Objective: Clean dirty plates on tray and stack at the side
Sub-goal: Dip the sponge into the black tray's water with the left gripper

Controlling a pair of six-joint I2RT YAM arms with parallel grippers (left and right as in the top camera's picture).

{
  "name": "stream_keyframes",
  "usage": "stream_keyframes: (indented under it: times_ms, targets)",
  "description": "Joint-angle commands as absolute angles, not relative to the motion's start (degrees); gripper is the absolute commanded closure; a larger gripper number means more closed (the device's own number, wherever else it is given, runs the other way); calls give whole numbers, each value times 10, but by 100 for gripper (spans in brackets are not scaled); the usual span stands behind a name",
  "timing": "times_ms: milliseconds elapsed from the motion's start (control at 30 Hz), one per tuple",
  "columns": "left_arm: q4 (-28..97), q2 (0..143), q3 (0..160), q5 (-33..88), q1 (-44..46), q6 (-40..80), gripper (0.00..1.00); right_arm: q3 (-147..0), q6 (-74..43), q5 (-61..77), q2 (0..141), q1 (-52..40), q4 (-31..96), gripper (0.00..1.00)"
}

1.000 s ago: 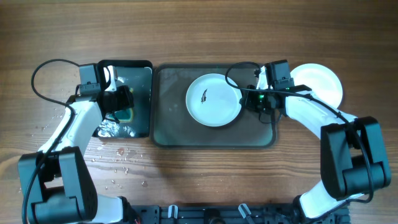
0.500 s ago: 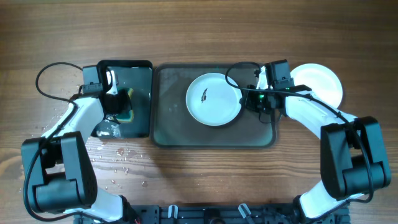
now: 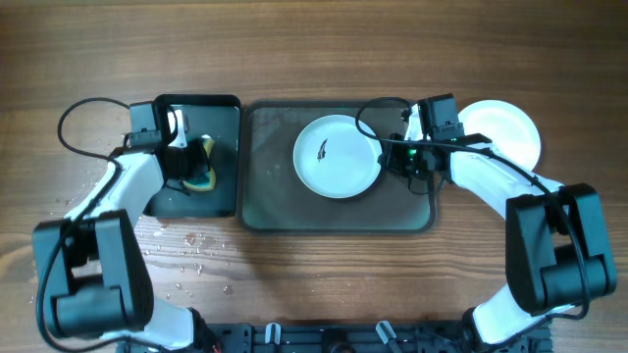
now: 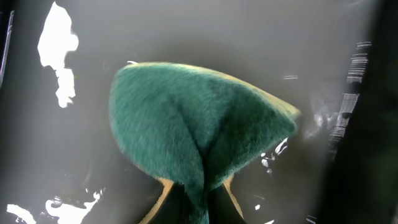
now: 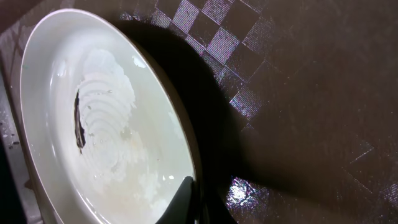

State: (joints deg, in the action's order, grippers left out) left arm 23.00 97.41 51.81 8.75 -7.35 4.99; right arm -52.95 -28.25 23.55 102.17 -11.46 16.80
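A white plate with a dark smudge at its centre sits on the grey-green tray. My right gripper is shut on the plate's right rim; in the right wrist view the plate tilts up from the tray floor, with a dark fingertip over its rim. A second white plate lies on the table to the right of the tray. My left gripper is shut on a green and yellow sponge over the black tray. The sponge folds where the jaws pinch it.
The black tray holds water, and its wet floor reflects light. Water drops dot the wooden table in front of the black tray. Cables loop behind both arms.
My left gripper has closed on the sponge, which now bunches up between the fingers. The right arm and its plate have not moved.
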Motion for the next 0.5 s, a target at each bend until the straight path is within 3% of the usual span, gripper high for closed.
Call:
stream_keyframes:
  times_ms: [0, 167, 267, 367, 467]
  targets:
    - [217, 887, 551, 100, -73, 49, 96, -528, -286, 234, 1038, -114, 165, 95]
    - [195, 799, 552, 77, -72, 36, 96, -528, -287, 234, 1038, -114, 163, 94]
    - [185, 755, 552, 86, -72, 18, 96, -528, -287, 241, 1038, -114, 159, 87]
    - [179, 741, 552, 132, -72, -29, 96, -528, -286, 241, 1038, -114, 159, 96]
    - [180, 742, 552, 148, -72, -30, 93, -528, -285, 240, 1038, -114, 159, 96]
